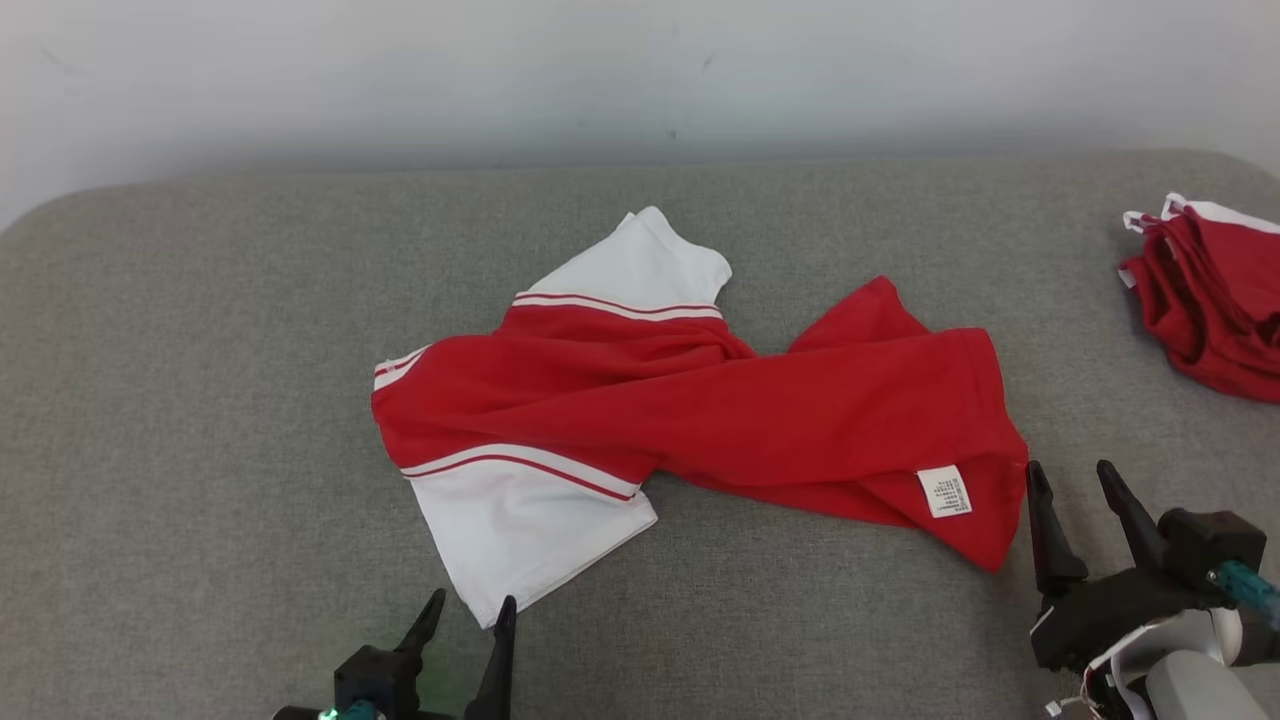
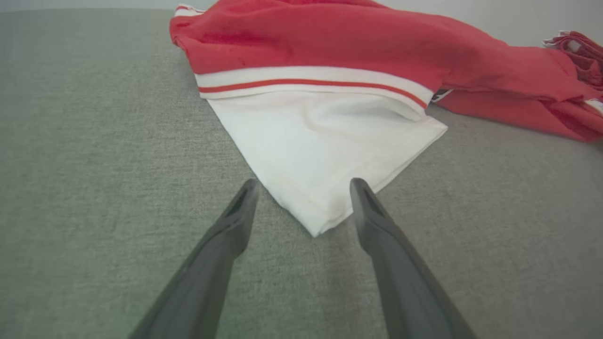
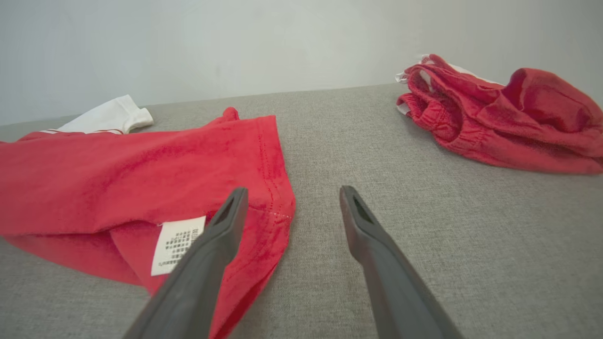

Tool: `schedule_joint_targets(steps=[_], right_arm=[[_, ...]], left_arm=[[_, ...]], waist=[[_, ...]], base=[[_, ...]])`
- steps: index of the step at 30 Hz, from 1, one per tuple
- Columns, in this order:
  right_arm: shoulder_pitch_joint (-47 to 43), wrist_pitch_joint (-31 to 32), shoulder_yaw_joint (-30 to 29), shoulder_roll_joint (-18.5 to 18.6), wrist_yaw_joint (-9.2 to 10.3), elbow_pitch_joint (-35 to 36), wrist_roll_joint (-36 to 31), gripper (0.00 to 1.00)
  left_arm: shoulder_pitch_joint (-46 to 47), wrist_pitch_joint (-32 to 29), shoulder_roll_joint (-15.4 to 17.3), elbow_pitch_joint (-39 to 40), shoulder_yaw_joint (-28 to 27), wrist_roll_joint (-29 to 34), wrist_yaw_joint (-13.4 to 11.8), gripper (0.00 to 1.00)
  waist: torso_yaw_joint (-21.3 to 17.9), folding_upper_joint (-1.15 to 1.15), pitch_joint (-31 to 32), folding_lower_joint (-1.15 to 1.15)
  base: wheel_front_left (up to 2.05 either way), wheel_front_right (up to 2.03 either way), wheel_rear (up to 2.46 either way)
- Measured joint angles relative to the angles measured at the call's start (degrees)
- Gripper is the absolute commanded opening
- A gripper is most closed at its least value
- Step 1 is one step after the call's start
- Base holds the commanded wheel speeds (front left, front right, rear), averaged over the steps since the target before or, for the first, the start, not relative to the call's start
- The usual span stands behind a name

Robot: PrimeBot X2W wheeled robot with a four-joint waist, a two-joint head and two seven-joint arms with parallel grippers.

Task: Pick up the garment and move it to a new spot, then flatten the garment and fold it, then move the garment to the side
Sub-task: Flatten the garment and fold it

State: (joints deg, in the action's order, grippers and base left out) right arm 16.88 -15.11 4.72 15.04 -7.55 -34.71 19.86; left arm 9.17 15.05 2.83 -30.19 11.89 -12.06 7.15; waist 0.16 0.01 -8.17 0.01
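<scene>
The left gripper (image 1: 470, 610) is nearest, jaws spread and empty, and the pointed tip of the T-shirt's white sleeve (image 1: 520, 530) lies between its fingers. The right gripper (image 1: 1070, 475), also spread and holding nothing, stands just beside the shirt's red hem corner (image 1: 990, 540), near the care label (image 1: 944, 491). The red-and-white T-shirt (image 1: 700, 410) lies twisted mid-tabletop (image 1: 200, 400), its long axis running left to right, with the sleeve end on the robot's left. Each arm has one end within reach, and the left looks better placed. Beyond the shirt's hem end, well apart, sits a heap of red clothing (image 1: 1210, 300).
</scene>
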Motion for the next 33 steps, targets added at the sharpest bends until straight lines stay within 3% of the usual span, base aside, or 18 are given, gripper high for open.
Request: schedule_joint_targets(steps=[14, 15, 16, 17, 18, 19, 26, 33], right_arm=[[7.14, -0.01, 4.87, 0.22, 0.0, -11.37, 4.07, 1.0], [7.46, -0.01, 5.3, 0.21, 0.0, -12.07, 4.54, 0.95], [7.69, -0.01, 5.69, 0.22, 0.0, -12.51, 4.89, 0.53], [7.87, -0.01, 5.98, 0.22, 0.0, -12.74, 5.19, 0.31], [8.06, -0.01, 6.2, 0.22, 0.0, -12.99, 5.54, 0.18], [8.29, -0.01, 6.46, 0.24, 0.0, -13.3, 5.9, 0.0], [8.56, -0.01, 5.99, 0.58, 0.0, -8.79, 6.42, 0.0], [1.59, 0.01, 6.03, 1.37, 0.0, 2.56, 6.44, 0.0]], left_arm=[[3.9, 0.21, -0.04, -7.05, 2.85, -3.22, -0.04, 1.0], [4.21, 0.25, -0.03, -7.71, 3.34, -4.14, -0.04, 1.0], [4.59, 0.36, -0.04, -8.38, 3.98, -4.81, -0.04, 1.0], [5.08, 0.42, -0.03, -8.9, 4.52, -5.67, -0.04, 0.94], [5.47, 0.44, -0.02, -9.36, 4.91, -6.23, -0.04, 0.42], [5.87, 0.49, 0.1, -9.8, 5.3, -6.62, -0.08, 0.0], [6.96, 0.2, 0.08, -8.7, 6.15, -11.49, -0.02, 0.0], [3.47, 0.0, 0.03, 2.53, 1.85, -14.32, -0.01, 0.0]], waist=[[1.58, 0.0, -2.44, 0.0], [1.69, 0.0, -2.54, 0.0], [1.77, 0.0, -2.63, 0.0], [1.83, 0.0, -2.74, 0.0], [1.85, 0.0, -2.87, 0.0], [1.85, 0.0, -2.99, 0.0], [1.64, 0.0, -2.73, 0.0], [1.4, 0.0, -0.68, -0.01]], base=[[0.0, 0.0, 0.0], [0.0, 0.0, 0.0], [0.0, 0.0, 0.0], [0.0, 0.0, 0.0], [0.0, 0.0, 0.0], [0.0, 0.0, 0.0], [0.0, 0.0, 0.0], [0.0, 0.0, 0.0]])
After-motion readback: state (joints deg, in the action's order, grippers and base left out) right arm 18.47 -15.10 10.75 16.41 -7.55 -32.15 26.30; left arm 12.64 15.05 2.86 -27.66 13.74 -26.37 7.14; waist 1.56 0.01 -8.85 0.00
